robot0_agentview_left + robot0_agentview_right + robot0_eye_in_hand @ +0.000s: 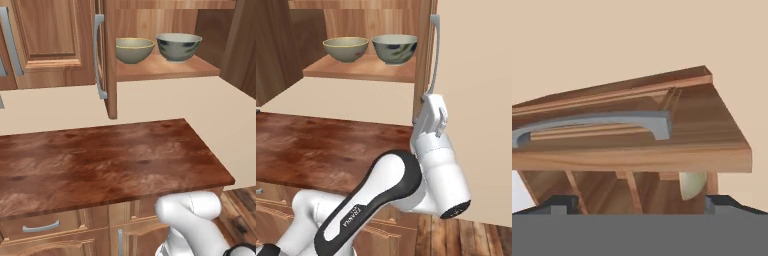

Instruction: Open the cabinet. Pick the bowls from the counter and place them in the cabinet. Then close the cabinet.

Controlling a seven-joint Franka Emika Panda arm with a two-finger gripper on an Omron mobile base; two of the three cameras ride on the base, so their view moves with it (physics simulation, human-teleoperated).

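The cabinet stands open, both doors swung out edge-on: the left door (111,60) and the right door (423,65). On its wooden shelf (165,67) the two bowls sit side by side, the beige-olive one (134,50) (346,48) on the left and the grey-green one (178,46) (395,48) on the right. My gripper (432,114) is raised at the lower end of the right door's grey bar handle (436,55). In the hand view the gripper (643,207) is open, and the door's edge (632,159) and handle (602,122) lie just ahead of the fingertips (559,205). The reddish-brown counter (100,160) lies below.
A neighbouring wall cabinet door (45,35) with its own grey handle hangs at the left. Drawer units with grey handles (40,227) sit under the counter. Beige wall runs behind and to the right. My arm's elbow (391,185) is out in front of the counter.
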